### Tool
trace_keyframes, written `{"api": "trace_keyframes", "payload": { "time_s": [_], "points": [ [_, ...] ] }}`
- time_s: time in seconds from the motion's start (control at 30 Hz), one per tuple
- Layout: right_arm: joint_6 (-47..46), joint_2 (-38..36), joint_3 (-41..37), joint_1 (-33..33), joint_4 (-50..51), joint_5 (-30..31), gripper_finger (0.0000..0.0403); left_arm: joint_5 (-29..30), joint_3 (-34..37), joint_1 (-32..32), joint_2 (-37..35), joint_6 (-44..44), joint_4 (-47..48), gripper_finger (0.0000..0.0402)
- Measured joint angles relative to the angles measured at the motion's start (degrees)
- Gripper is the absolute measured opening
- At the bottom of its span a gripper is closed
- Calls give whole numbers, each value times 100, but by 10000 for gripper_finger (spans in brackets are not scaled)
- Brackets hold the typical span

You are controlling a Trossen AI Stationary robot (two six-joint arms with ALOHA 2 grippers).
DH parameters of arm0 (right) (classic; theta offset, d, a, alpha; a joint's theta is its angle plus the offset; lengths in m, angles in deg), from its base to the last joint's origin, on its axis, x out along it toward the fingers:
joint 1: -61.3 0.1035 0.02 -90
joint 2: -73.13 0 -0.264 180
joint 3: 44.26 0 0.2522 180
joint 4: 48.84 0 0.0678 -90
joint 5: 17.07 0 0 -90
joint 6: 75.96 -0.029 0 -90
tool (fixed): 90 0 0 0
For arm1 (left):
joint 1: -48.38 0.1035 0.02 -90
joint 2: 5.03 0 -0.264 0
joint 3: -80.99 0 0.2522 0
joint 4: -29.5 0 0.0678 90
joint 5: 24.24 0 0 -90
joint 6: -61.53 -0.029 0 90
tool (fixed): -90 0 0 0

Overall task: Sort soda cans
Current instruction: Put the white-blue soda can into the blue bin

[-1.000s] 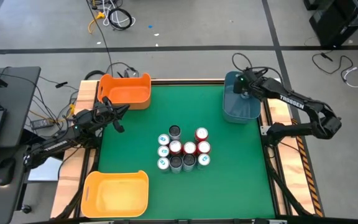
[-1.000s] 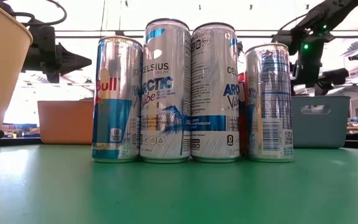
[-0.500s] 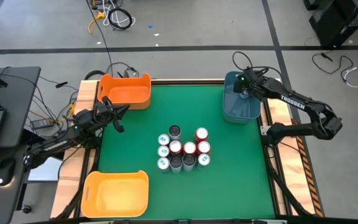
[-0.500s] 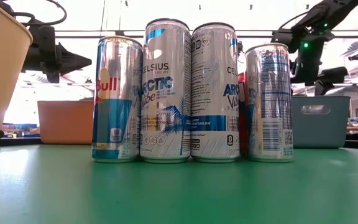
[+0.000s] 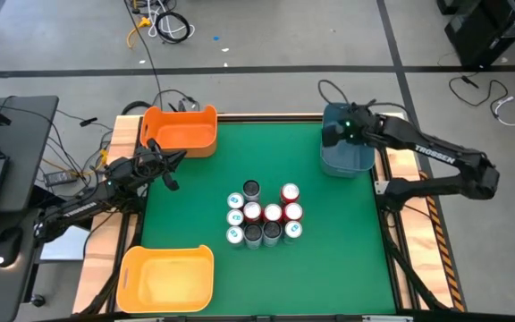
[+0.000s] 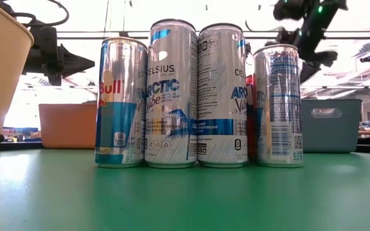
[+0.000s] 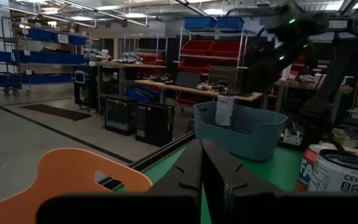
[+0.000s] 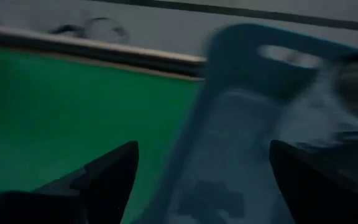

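Several soda cans (image 5: 262, 215) stand upright in a tight cluster mid-table, red, dark and white ones; the low view shows the cluster's near row (image 6: 198, 96). One more white can (image 7: 224, 111) stands upright inside the blue bin (image 5: 349, 154) at the far right. My right gripper (image 5: 333, 136) hovers open and empty above that bin's left rim (image 8: 229, 43), and shows high up in the low view (image 6: 300, 38). My left gripper (image 5: 170, 170) waits shut and empty near the table's left edge, beside the orange bin (image 5: 182, 131).
A yellow bin (image 5: 168, 277) sits at the near left corner. Bare green mat (image 5: 329, 259) surrounds the can cluster. Wooden table rails (image 5: 399, 161) run along both sides, and cables and a laptop lie off the table's left.
My right gripper has risen from low over the blue bin and swung toward the table's left, now above the bin's left rim, turning as it went. The cans and my left arm have kept still.
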Motion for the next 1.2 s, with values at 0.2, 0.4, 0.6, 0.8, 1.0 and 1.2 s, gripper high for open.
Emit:
{"api": "trace_keyframes", "payload": {
  "time_s": [0.2, 0.4, 0.6, 0.8, 1.0, 1.2],
  "points": [
    [437, 124, 83, 1439, -1148, -352, 341, 1, 0, 0, 1, 0, -1, 11],
    [1049, 1048, 84, 2595, -2941, -721, 322, 1, 0, 0, 2, -1, 0, 11],
    [1349, 1908, 84, 3155, -4099, -1032, 329, 1, -2, 0, 0, 0, -2, 11],
    [1740, 2550, 84, 3370, -4927, -1054, 356, 0, 0, -1, 1, -1, -1, 11],
    [2048, 2998, 84, 3393, -5646, -1034, 372, -1, 0, 0, 2, 0, 0, 11],
    [2101, 3261, 84, 3384, -5932, -964, 381, 1, -1, -1, 2, 0, 0, 11]
  ]
}}
